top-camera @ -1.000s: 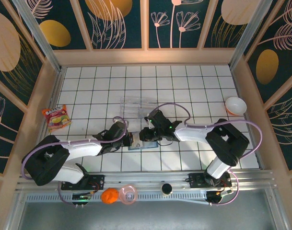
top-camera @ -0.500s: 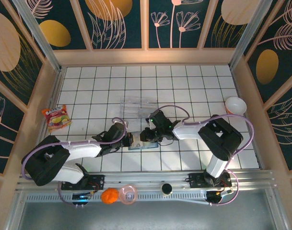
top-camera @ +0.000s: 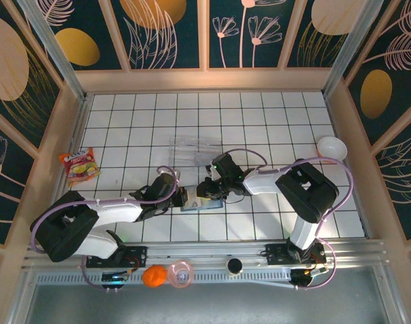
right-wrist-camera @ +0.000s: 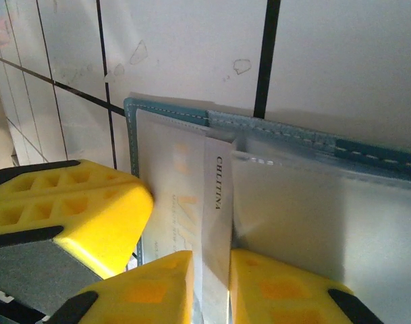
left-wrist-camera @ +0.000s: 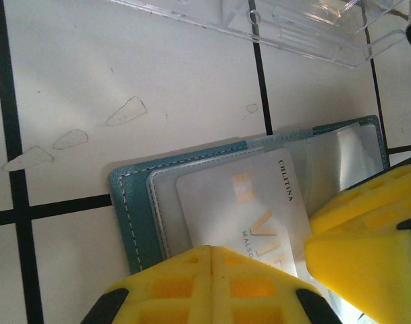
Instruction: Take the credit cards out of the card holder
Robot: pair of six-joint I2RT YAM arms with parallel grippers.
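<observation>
On the tiled surface [top-camera: 124,135], front centre, the holder [left-wrist-camera: 134,202] lies open and flat. My left pincer [left-wrist-camera: 212,273] is clenched on the holder's near edge. My right pincer [right-wrist-camera: 217,270] is closing on the card [left-wrist-camera: 239,209]. The card sits skewed in the clear sleeve [left-wrist-camera: 340,155], one edge sticking out. A clear tray [top-camera: 195,150] lies just beyond the holder, not touching.

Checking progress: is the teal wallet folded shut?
No, the teal folding wallet lies open, its clear sleeves and a pale printed plastic card exposed.
</observation>
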